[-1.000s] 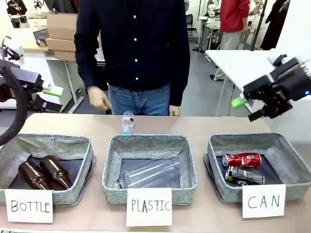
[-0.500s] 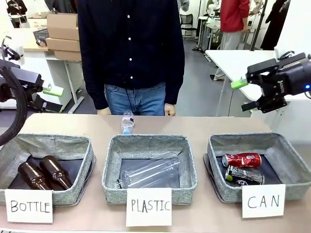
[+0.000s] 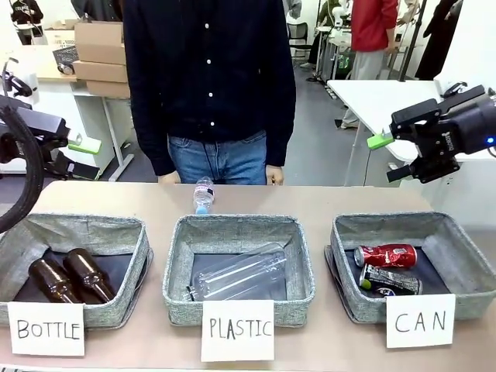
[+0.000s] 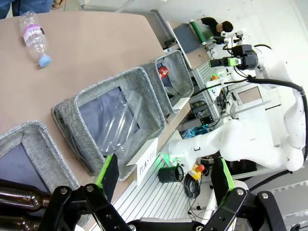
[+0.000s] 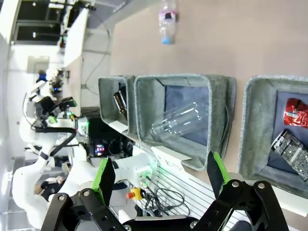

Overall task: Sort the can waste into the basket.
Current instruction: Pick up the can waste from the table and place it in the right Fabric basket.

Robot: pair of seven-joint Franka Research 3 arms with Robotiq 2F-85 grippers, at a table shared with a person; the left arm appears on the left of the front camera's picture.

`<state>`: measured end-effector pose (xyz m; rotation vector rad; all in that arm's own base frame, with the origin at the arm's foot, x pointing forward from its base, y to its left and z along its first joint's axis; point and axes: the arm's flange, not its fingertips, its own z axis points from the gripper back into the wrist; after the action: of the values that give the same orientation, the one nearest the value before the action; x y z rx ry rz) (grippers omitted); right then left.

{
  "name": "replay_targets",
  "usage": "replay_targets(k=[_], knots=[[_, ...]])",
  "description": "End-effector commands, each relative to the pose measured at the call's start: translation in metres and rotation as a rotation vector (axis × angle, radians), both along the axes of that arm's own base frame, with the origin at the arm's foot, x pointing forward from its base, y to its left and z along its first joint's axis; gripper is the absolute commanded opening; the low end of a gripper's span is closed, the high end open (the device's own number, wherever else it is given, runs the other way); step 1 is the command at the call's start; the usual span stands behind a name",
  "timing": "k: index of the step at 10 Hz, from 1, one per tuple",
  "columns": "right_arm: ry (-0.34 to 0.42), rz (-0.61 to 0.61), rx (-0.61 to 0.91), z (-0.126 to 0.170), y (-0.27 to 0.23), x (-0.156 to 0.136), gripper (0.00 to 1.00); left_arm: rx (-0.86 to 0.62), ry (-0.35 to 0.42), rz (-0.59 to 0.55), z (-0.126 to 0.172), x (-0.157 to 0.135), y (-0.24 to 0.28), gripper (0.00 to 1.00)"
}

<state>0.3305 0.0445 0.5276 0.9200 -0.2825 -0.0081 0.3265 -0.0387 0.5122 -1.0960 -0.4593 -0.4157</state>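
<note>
Two cans lie in the grey basket (image 3: 463,249) behind the "CAN" card: a red can (image 3: 385,254) and, in front of it, a dark can (image 3: 390,280). My right gripper (image 3: 387,157) hangs open and empty high above that basket's far left corner. In its wrist view the right gripper (image 5: 160,177) looks down on the basket (image 5: 250,130), the red can (image 5: 296,111) and the dark can (image 5: 291,151). My left gripper (image 3: 77,149) is open and empty at the far left, off the table. In the left wrist view the left gripper (image 4: 166,173) is open, with the red can (image 4: 162,72) far off.
The middle basket (image 3: 177,256), carded "PLASTIC", holds a clear bottle (image 3: 240,275). The left basket (image 3: 139,248), carded "BOTTLE", holds two brown bottles (image 3: 74,277). A small water bottle (image 3: 203,194) lies on the table by the person (image 3: 209,85) standing at the far edge.
My right gripper has risen a little and turned level above the CAN basket. The person's hands have dropped to the table's far edge. The cans have not moved.
</note>
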Motion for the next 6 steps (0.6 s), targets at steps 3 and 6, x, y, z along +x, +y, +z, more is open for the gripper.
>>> replay_targets(k=[3, 6], knots=[[-0.022, 0.021, -0.004, 0.0018, -0.0033, 0.0010, 1.00, -0.008, -0.007, 0.000, 0.0002, 0.0002, 0.0007, 1.00], [-0.022, 0.021, -0.004, 0.0018, -0.0033, 0.0010, 1.00, -0.008, -0.007, 0.000, 0.0002, 0.0002, 0.0007, 1.00]])
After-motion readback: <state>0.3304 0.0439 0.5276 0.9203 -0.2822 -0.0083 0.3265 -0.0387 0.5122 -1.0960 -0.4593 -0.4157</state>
